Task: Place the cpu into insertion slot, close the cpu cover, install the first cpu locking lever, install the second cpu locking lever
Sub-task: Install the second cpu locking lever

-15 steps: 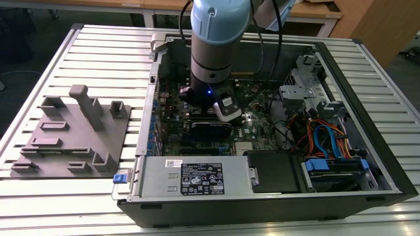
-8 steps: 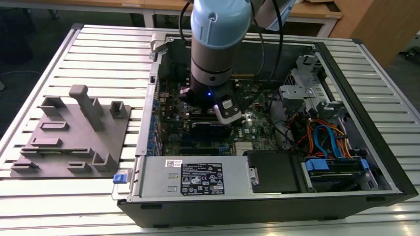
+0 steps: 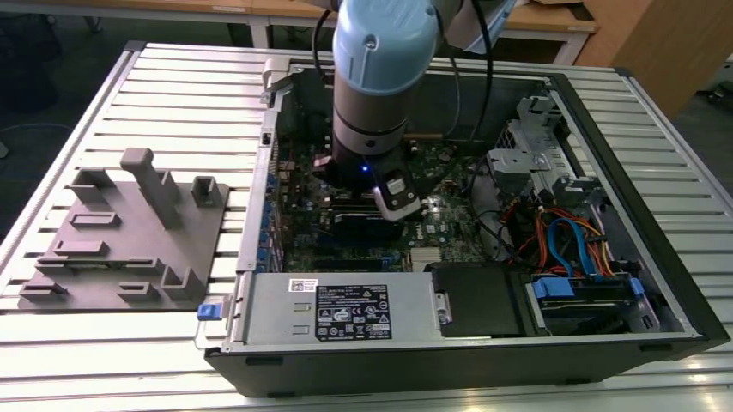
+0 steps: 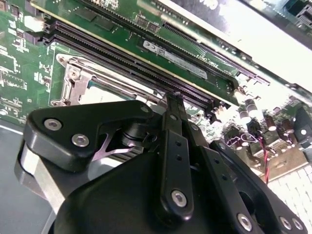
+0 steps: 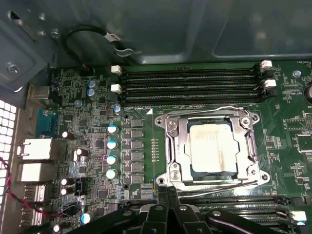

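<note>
Jaws pressed together beside cpu cover (image 5: pixel 212 146), seemingly shut over cpu (image 5: pixel 213 147).

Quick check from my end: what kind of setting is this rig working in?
Probably a lab or workshop bench for PC assembly. An open computer case lies on a slatted metal table, a grey fixture plate sits beside it, and the arm's end effector hangs over the motherboard by the cpu.

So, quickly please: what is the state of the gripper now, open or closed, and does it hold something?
Gripper: closed, fingertips together, holding nothing visible, beside the cpu cover, which lies shut over the cpu.
</note>
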`<state>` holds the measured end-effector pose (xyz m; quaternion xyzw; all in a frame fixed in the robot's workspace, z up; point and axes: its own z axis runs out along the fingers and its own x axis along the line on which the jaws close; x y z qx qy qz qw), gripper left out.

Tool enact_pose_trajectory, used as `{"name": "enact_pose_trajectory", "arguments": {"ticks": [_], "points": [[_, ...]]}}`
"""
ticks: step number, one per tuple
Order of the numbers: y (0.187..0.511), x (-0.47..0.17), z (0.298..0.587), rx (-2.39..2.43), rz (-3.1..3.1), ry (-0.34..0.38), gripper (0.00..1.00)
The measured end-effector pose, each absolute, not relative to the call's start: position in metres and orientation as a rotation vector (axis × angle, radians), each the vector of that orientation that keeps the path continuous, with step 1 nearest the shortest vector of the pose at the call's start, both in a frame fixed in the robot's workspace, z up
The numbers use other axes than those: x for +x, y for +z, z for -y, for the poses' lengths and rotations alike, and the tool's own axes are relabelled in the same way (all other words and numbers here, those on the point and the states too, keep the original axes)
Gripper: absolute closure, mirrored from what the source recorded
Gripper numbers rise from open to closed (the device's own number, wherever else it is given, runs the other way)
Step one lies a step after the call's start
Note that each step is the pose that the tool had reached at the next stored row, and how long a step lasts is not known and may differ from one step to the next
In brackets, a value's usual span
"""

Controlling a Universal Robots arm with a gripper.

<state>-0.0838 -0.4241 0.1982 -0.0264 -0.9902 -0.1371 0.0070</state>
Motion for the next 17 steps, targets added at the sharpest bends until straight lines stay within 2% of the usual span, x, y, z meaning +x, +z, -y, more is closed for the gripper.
{"name": "enact_pose_trajectory", "arguments": {"ticks": [11, 17], "points": [[0.1912, -0.0839, 0.424, -0.082, 3.082, -0.516, 0.9], [0.1874, -0.0839, 0.4241, -0.082, 3.08, -0.525, 0.9]]}}
